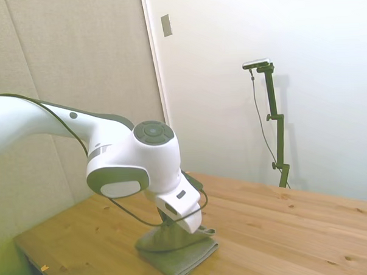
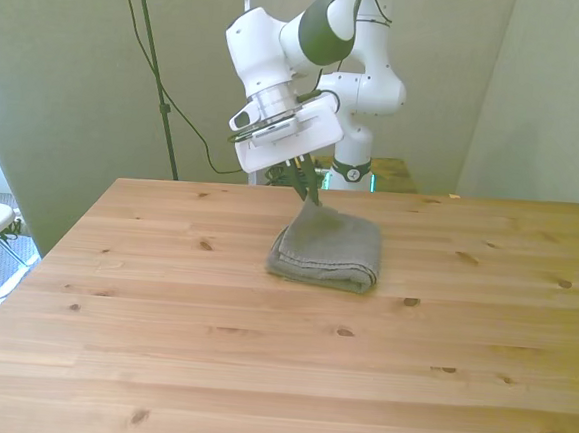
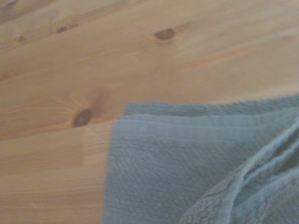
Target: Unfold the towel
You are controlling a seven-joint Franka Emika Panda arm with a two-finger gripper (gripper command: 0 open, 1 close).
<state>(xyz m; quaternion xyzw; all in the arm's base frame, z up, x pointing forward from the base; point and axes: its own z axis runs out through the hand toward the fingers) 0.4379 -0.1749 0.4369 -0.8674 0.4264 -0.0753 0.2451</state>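
One folded towel lies mid-worktop, one back corner lifted into a peak where your jaws are pinched on it. You'll find it soft, light and floppy; grip only that top layer's corner.

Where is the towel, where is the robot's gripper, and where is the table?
towel [image 2: 332, 252]: front view, middle of its folded top.
gripper [image 2: 309, 194]: front view, fingertips at the towel's raised corner.
table [image 2: 257, 374]: front view, bare wood nearer the camera.
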